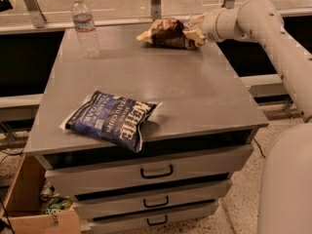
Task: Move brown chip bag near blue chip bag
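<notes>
The brown chip bag (168, 33) lies crinkled at the far edge of the grey cabinet top (195, 91), dark brown in the middle with tan ends. My gripper (196, 31) is at the bag's right end, touching or overlapping it, with the white arm (273, 38) reaching in from the right. The blue chip bag (113, 119) with white "Kettle" lettering lies flat near the front left edge, far from the brown bag and the gripper.
A clear water bottle (85, 26) stands at the back left of the top. The cabinet has several drawers (156, 172) below the front edge. A cardboard box (34, 204) with items sits on the floor at the left. A window rail runs behind the cabinet.
</notes>
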You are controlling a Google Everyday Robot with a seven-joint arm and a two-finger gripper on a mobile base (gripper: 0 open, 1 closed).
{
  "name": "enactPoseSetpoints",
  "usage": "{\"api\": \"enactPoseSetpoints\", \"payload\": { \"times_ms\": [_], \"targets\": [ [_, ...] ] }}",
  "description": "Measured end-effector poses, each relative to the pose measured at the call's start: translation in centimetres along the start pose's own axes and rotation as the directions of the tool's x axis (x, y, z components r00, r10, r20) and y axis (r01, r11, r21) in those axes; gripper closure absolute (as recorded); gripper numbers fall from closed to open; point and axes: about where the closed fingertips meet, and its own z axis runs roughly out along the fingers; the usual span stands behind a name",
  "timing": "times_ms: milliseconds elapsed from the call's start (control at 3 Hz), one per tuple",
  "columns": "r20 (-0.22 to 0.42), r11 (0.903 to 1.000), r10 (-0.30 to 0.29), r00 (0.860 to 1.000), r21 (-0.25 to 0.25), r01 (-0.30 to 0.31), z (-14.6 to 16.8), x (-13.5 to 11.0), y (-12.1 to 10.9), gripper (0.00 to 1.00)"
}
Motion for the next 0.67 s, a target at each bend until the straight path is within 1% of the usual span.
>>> {"api": "enactPoseSetpoints", "payload": {
  "times_ms": [333,667],
  "targets": [
    [0.001,0.9978,-0.063,0.998,-0.018,0.063,-0.9,-1.9,0.3,1.0],
    [-0.021,0.9905,-0.137,0.99,-0.017,0.137,-3.6,-4.1,0.1,1.0]
  ]
}}
